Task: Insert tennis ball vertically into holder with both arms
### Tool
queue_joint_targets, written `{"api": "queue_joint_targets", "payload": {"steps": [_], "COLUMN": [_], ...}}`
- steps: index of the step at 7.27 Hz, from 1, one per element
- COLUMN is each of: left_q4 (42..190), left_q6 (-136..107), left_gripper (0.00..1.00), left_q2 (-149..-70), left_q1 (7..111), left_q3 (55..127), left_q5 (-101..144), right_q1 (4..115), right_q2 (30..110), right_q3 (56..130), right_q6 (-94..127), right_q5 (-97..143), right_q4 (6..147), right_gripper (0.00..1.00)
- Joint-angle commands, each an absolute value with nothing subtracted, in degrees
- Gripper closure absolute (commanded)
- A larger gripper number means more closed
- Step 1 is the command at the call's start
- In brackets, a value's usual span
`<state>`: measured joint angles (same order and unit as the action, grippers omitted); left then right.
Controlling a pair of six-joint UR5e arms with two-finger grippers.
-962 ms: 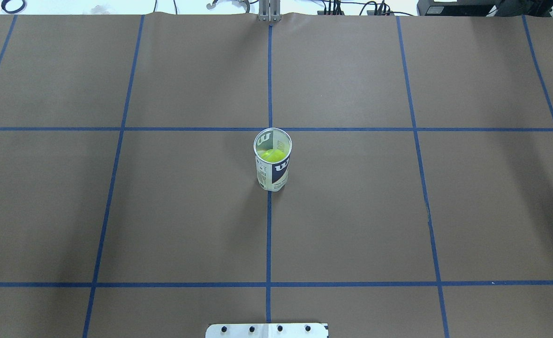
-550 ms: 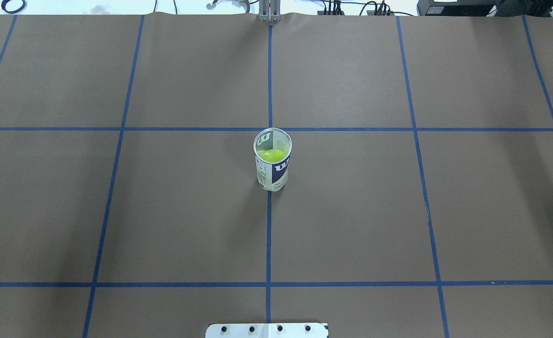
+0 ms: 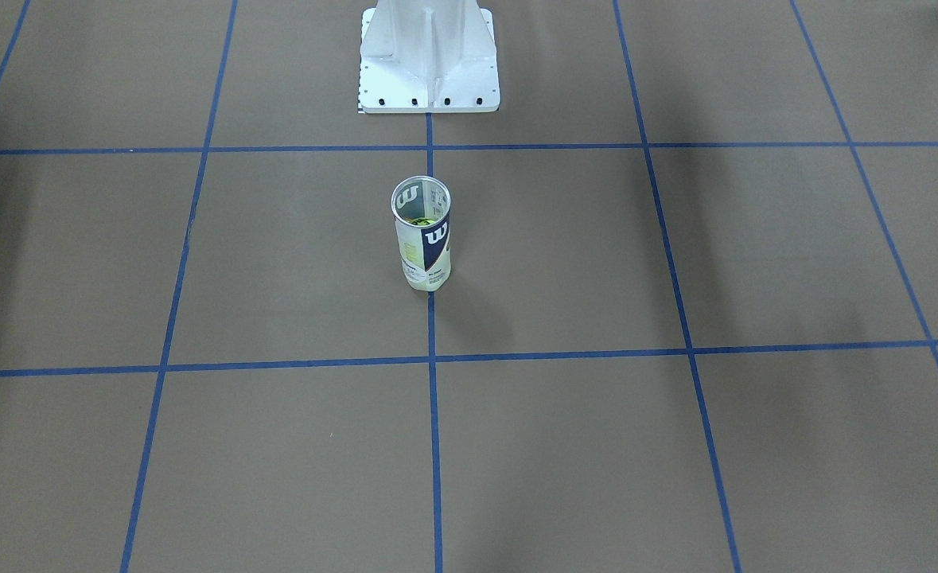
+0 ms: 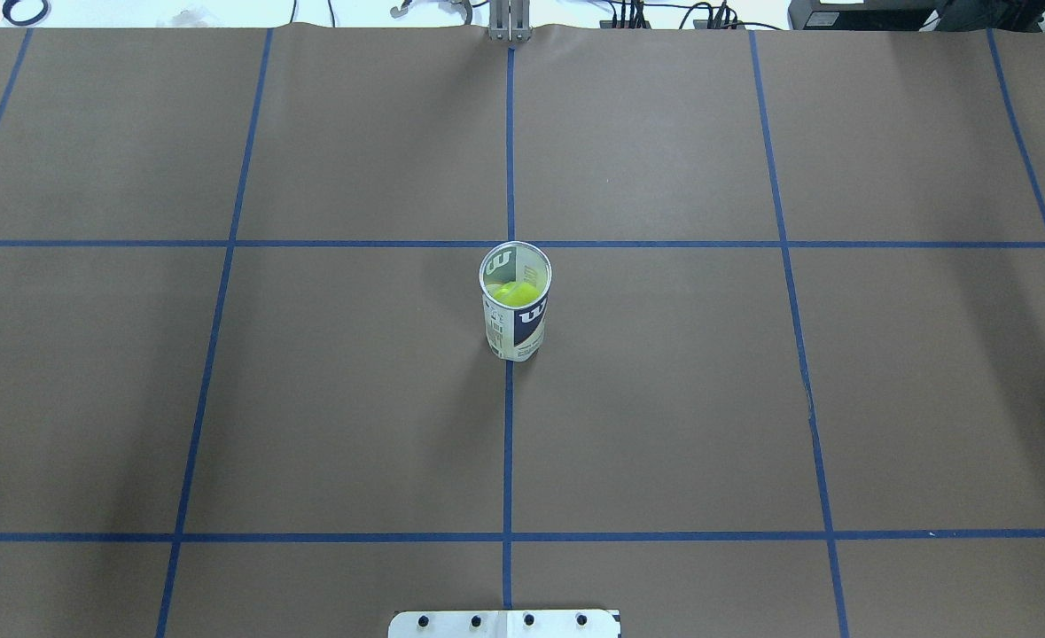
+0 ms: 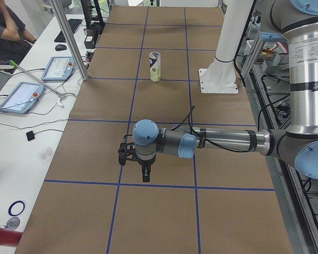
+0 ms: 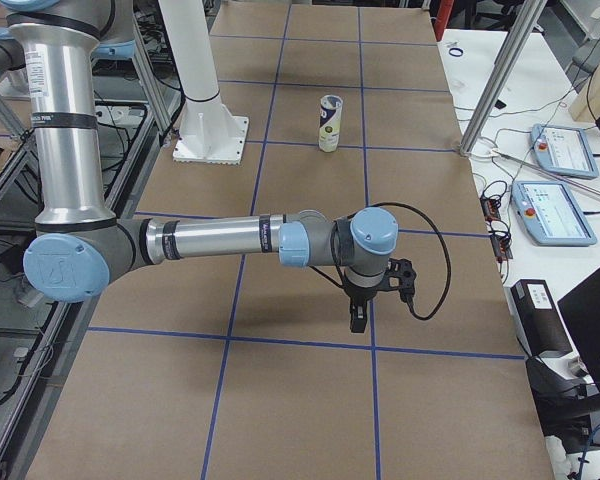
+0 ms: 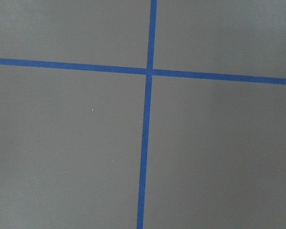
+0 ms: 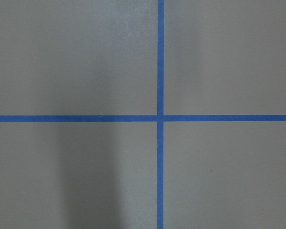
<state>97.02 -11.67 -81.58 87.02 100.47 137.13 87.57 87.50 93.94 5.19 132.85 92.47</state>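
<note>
The holder (image 4: pixel 515 301), a clear can with a silver rim and a white and navy label, stands upright at the table's middle. A yellow-green tennis ball (image 4: pixel 516 293) lies inside it. The holder also shows in the front view (image 3: pixel 422 233), the left side view (image 5: pixel 155 66) and the right side view (image 6: pixel 329 123). My left gripper (image 5: pixel 146 175) hangs over the table far from the holder, near a tape crossing. My right gripper (image 6: pixel 358 318) does the same at the other end. I cannot tell whether either is open or shut. Both wrist views show only bare table and tape.
The white pedestal base (image 3: pixel 428 56) stands behind the holder on the robot's side. Blue tape lines (image 4: pixel 509 443) divide the brown table into squares. Tablets and cables (image 5: pixel 21 97) lie on the side bench. A seated person (image 5: pixel 8 32) is at the far left.
</note>
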Motion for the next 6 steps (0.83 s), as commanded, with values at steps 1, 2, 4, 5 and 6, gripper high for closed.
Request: {"api": "queue_joint_targets", "payload": {"steps": [1,2,4,5,6], "left_q4": [97.03,97.21,97.47,97.47,97.38], "left_q6": [-11.51,-11.43,-11.43,-11.51,-11.51], "left_gripper": [0.00,0.00,0.00,0.00,0.00], "left_q2": [-81.65,-81.65,-81.65,-81.65,-81.82], "left_q1": [87.01,87.01,87.01,87.01,87.01], "left_q3": [100.55,100.37,100.37,100.11,100.11], "left_q5": [137.20,137.11,137.20,137.20,137.55], "right_q1": [87.54,87.54,87.54,87.54,87.54], "right_q2": [87.80,87.80,87.72,87.71,87.71], "right_q3": [95.00,94.84,94.83,94.92,95.01], "right_q6": [5.19,5.19,5.27,5.27,5.36], "right_q5": [132.98,132.98,132.98,132.98,133.15], "right_q4": [92.46,92.55,92.46,92.46,92.46], "right_gripper": [0.01,0.01,0.01,0.01,0.01]}}
